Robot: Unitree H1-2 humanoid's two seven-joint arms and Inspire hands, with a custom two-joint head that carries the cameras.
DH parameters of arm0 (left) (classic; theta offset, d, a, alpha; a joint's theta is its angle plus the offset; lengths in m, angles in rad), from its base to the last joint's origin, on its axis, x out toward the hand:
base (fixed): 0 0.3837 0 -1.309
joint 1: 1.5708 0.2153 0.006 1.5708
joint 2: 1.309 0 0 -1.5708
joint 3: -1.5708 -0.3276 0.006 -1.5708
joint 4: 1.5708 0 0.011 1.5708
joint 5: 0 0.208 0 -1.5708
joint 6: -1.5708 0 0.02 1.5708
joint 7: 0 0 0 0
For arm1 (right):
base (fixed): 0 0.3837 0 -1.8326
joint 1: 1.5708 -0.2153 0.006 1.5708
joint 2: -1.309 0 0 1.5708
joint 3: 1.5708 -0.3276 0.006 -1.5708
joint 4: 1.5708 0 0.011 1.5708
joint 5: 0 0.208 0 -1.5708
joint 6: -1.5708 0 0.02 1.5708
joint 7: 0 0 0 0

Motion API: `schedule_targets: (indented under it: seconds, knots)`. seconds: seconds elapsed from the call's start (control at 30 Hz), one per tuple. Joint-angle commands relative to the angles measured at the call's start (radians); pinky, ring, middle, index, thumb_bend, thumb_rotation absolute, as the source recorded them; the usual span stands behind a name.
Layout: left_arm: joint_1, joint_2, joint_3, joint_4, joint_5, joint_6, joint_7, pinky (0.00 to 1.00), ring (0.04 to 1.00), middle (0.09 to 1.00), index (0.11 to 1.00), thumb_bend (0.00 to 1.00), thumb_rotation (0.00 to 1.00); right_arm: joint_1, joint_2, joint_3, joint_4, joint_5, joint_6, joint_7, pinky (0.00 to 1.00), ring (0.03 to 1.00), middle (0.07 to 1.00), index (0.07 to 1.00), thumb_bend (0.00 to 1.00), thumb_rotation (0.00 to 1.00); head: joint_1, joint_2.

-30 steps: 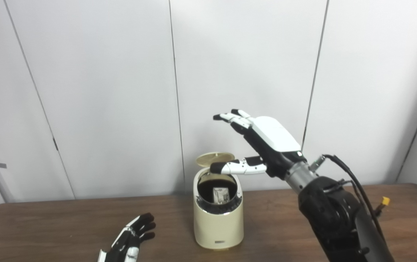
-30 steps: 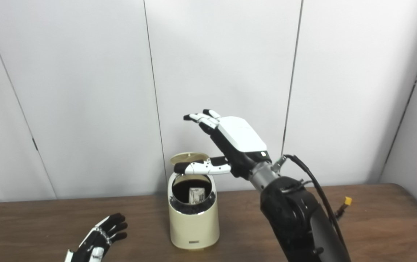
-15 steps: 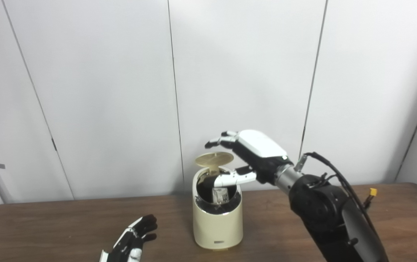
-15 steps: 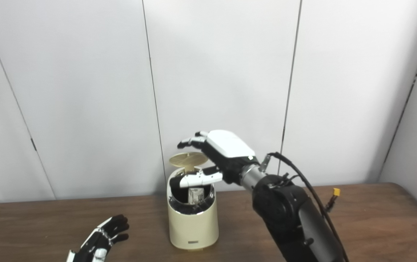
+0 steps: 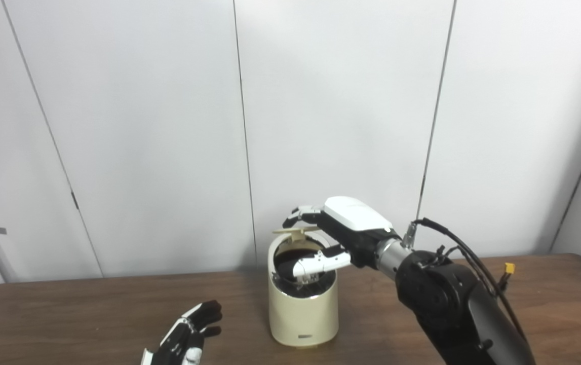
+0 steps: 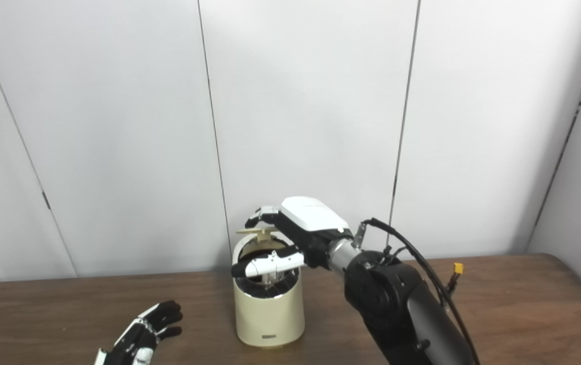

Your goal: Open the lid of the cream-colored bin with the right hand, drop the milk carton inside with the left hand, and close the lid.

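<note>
The cream-colored bin (image 5: 303, 309) stands on the brown table (image 5: 67, 314). Its round lid (image 5: 296, 231) is tipped about half down over the dark opening. The milk carton (image 5: 308, 276) shows only as a sliver inside, behind the thumb. My right hand (image 5: 343, 230) is open above the bin, its fingers (image 5: 298, 215) curled over the lid's top and its thumb in front of the opening. My left hand (image 5: 184, 342) is held open and empty above the table, left of the bin, at the bottom edge.
White wall panels stand close behind the table. A black cable with a yellow connector (image 5: 509, 267) hangs off my right forearm. The table's right end (image 5: 574, 304) lies beyond the arm.
My right hand has come down from high above the bin onto the lid, and the lid has swung from upright to about half down. The left hand has barely moved.
</note>
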Motion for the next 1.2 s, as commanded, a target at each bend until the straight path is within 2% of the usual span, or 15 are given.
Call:
schedule_targets:
  seconds: [0.0,0.1,0.13,0.2,0.3,0.47,0.6,0.73,0.97,1.17]
  knots:
    - [0.069,-0.011,-0.010,0.041,0.001,-0.004,0.013,0.74,0.794,0.807,0.812,0.37,0.75,-0.017,-0.004,-0.008,-0.050,-0.002,0.001,-0.005,0.80,0.905,0.886,0.767,0.88,0.90,-0.001,0.002]
    - [0.069,-0.008,-0.011,0.040,-0.002,0.000,0.010,0.73,0.790,0.806,0.810,0.37,0.74,0.004,-0.002,-0.006,-0.078,-0.005,0.002,0.002,0.83,0.898,0.876,0.757,0.87,0.89,-0.003,0.008]
    - [0.070,-0.007,-0.011,0.038,-0.001,0.002,0.010,0.73,0.789,0.806,0.809,0.38,0.75,0.013,-0.004,-0.007,-0.083,0.001,-0.010,-0.004,0.89,0.884,0.823,0.742,0.86,0.89,-0.003,0.008]
    - [0.071,-0.006,-0.011,0.030,0.004,0.007,0.012,0.73,0.788,0.804,0.808,0.38,0.75,0.026,-0.008,-0.009,-0.082,0.017,-0.045,-0.022,0.91,0.874,0.783,0.732,0.85,0.89,-0.006,0.014]
    - [0.070,-0.005,-0.010,0.029,0.003,0.001,0.012,0.73,0.788,0.802,0.806,0.37,0.75,0.042,-0.009,-0.008,-0.088,0.016,-0.057,-0.025,0.91,0.863,0.748,0.720,0.84,0.90,-0.008,0.020]
    - [0.071,0.000,-0.016,0.012,-0.005,0.008,0.002,0.74,0.793,0.800,0.801,0.39,0.75,0.074,-0.005,-0.009,-0.095,0.005,-0.038,-0.011,0.90,0.855,0.764,0.721,0.81,0.89,-0.008,0.028]
    - [0.078,0.001,-0.022,-0.012,0.004,0.029,0.006,0.72,0.785,0.799,0.802,0.40,0.74,0.099,-0.008,-0.015,-0.063,0.014,-0.063,-0.041,0.89,0.850,0.751,0.719,0.84,0.91,-0.005,0.040]
    - [0.085,-0.002,-0.026,-0.033,0.010,0.040,0.011,0.73,0.789,0.799,0.798,0.41,0.76,0.117,-0.015,-0.019,-0.054,0.025,-0.064,-0.038,0.91,0.867,0.765,0.739,0.86,0.93,-0.001,0.054]
    - [0.102,-0.014,-0.034,-0.088,0.022,0.088,0.022,0.72,0.777,0.793,0.797,0.43,0.74,0.148,-0.021,-0.019,-0.043,0.037,-0.045,-0.025,0.92,0.900,0.799,0.772,0.79,0.85,0.011,0.073]
    - [0.106,-0.013,-0.043,-0.107,0.027,0.087,0.030,0.69,0.763,0.785,0.794,0.41,0.72,0.159,-0.025,-0.022,0.001,0.043,-0.036,-0.037,0.91,0.902,0.821,0.790,0.78,0.84,0.023,0.088]
